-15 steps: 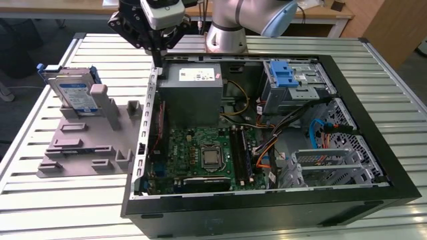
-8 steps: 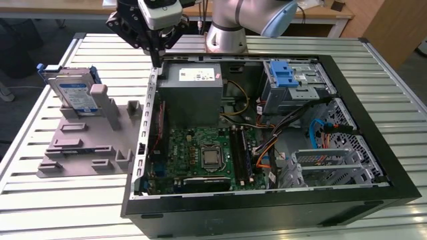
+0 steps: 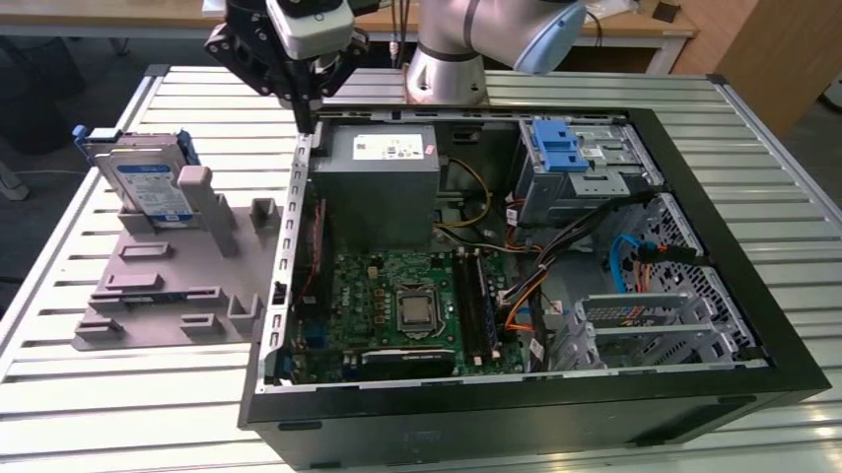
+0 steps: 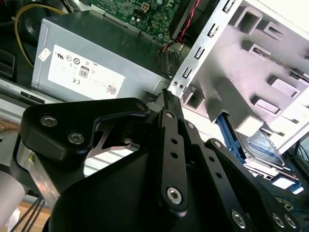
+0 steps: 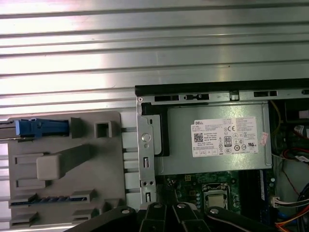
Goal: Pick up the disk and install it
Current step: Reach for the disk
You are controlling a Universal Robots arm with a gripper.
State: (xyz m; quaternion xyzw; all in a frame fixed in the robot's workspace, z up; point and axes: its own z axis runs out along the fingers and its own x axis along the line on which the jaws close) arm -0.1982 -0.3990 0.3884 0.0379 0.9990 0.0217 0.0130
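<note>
The disk, a silver drive with a white-and-blue label in a blue carrier, stands on edge in a slot of the grey fixture at the exterior view's left. My gripper hangs above the back left corner of the open computer case, to the right of the disk and well apart from it. Its fingers are shut together with nothing between them. In the second wrist view the fingertips meet over the case wall, with the disk beyond. The first wrist view shows the disk's blue edge.
Inside the case, a grey power-supply box sits just beside the gripper. A drive cage with a blue latch is at the back right, the motherboard in the middle, and metal bays with cables at the front right. The slatted table surrounds everything.
</note>
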